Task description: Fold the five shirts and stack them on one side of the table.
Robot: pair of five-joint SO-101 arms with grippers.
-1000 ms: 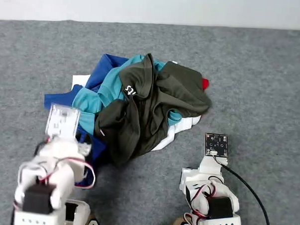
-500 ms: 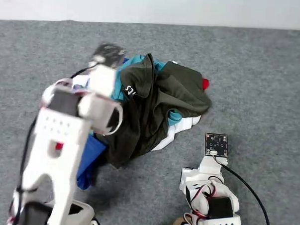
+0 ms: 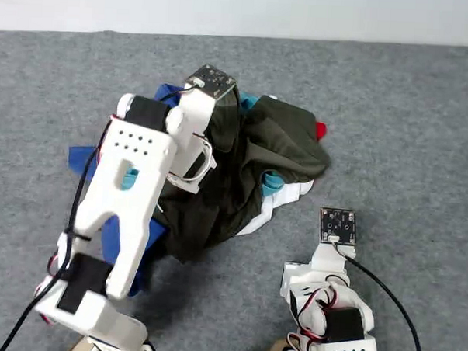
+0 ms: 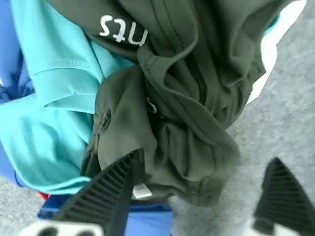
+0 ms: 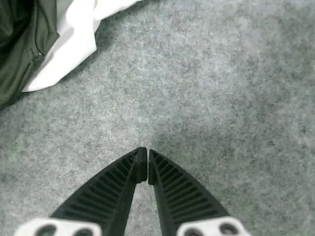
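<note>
No shirt is judged to be folded yet. All five are heaped together at the middle of the table (image 3: 421,153), so the step in hand is taken to be the picking of a first shirt out of the pile. At the left edge of the heap the blue shirt (image 3: 81,155) is spread, with the teal shirt (image 4: 54,108) bunched over it. The left arm (image 3: 132,187) is stretched over this side. The left gripper (image 4: 204,169) is held wide open above the dark green shirt (image 3: 286,139), which is crumpled on top. Nothing is gripped, and whether a finger brushes the cloth cannot be told. Further right, the white shirt (image 3: 283,199) is seen under the dark one, and a bit of the red shirt (image 3: 320,131) shows at the heap's right edge. The right gripper (image 5: 147,158) is shut on nothing, over bare table beside the pile. For the next move, a single fold of the dark green shirt would have to be pinched and drawn clear of the others.
</note>
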